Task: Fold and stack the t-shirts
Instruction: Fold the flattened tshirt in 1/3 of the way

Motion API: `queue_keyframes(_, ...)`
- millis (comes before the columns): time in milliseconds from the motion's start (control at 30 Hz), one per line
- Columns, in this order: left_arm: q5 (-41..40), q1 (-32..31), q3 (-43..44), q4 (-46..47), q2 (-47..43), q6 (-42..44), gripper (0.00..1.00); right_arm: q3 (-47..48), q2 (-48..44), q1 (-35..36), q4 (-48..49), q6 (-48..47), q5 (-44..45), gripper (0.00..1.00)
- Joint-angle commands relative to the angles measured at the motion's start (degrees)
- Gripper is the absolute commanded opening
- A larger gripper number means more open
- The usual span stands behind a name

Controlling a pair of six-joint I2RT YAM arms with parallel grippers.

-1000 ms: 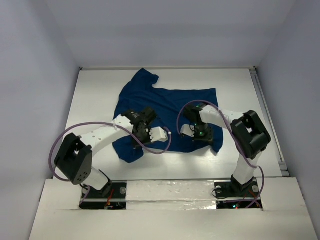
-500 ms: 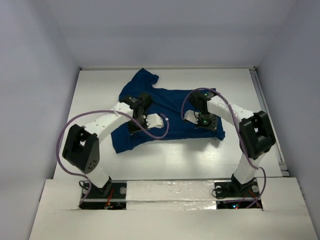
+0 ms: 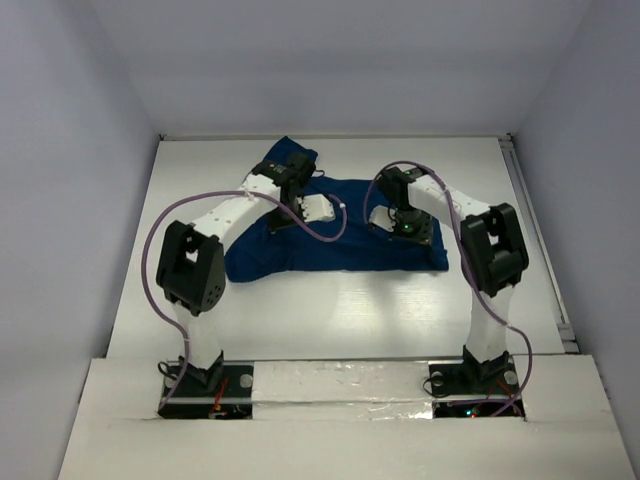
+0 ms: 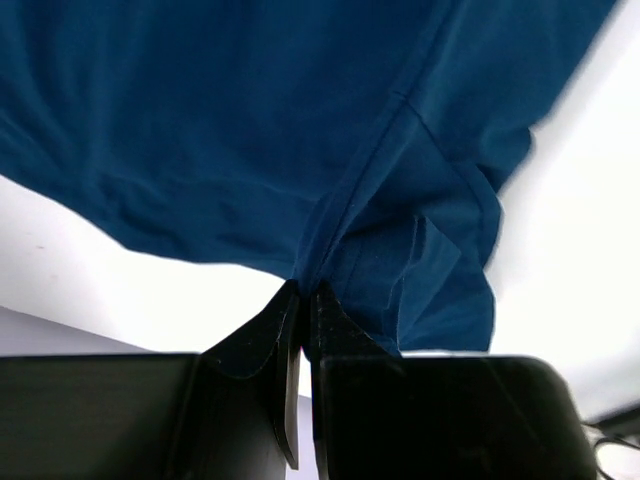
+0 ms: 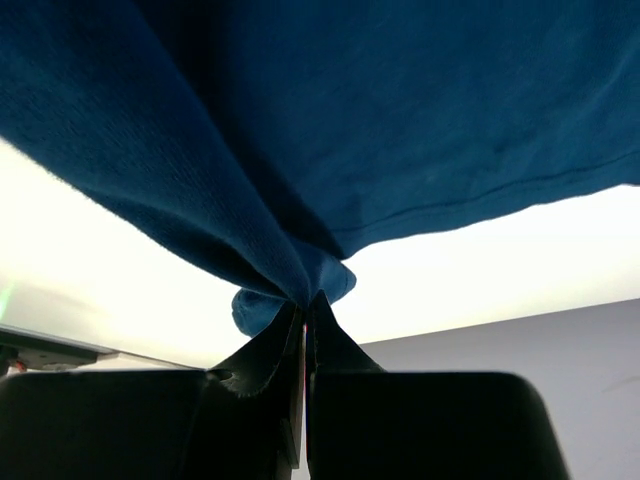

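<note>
One dark navy-blue t-shirt (image 3: 330, 245) lies on the far half of the white table, folded over into a wide band, with a sleeve poking out at the back left. My left gripper (image 3: 292, 180) is shut on the t-shirt cloth near its front left edge; in the left wrist view (image 4: 303, 290) the jaws pinch a fold at a seam. My right gripper (image 3: 400, 195) is shut on the t-shirt at its front right part; in the right wrist view (image 5: 305, 300) the cloth hangs bunched from the closed jaws. No printed graphic shows.
The white table (image 3: 340, 310) is walled by pale panels on three sides. A metal rail (image 3: 530, 230) runs along the right edge. Purple cables loop from both arms over the shirt.
Both grippers have moved away from me toward the back wall, carrying the near edge of the shirt over itself. The shirt now lies narrower and farther back.
</note>
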Motion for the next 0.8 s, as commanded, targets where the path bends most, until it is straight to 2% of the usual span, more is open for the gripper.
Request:
queue_keyframes(0, -2.5, 0.9, 4.5, -0.5, 2.1, 2.0, 0.00, 4.2, 1.4, -0.9, -2.6, -3.7, 2.2, 0.00)
queue_keyframes(333, -6.0, 2.7, 11.8, -0.1, 10.3, 4.1, 0.00, 12.2, 5.9, -1.9, -3.9, -4.2, 2.6, 0.00)
queue_keyframes(700, -5.5, 3.7, 22.6, -0.3, 17.4, 5.9, 0.00, 16.0, 10.6, -2.5, -4.6, -4.3, 3.0, 0.00)
queue_keyframes(767, -5.4, 3.7, 24.3, -1.0, 19.1, 6.0, 0.07, 16.5, 11.2, -2.5, -4.7, -3.9, 3.0, 0.01)
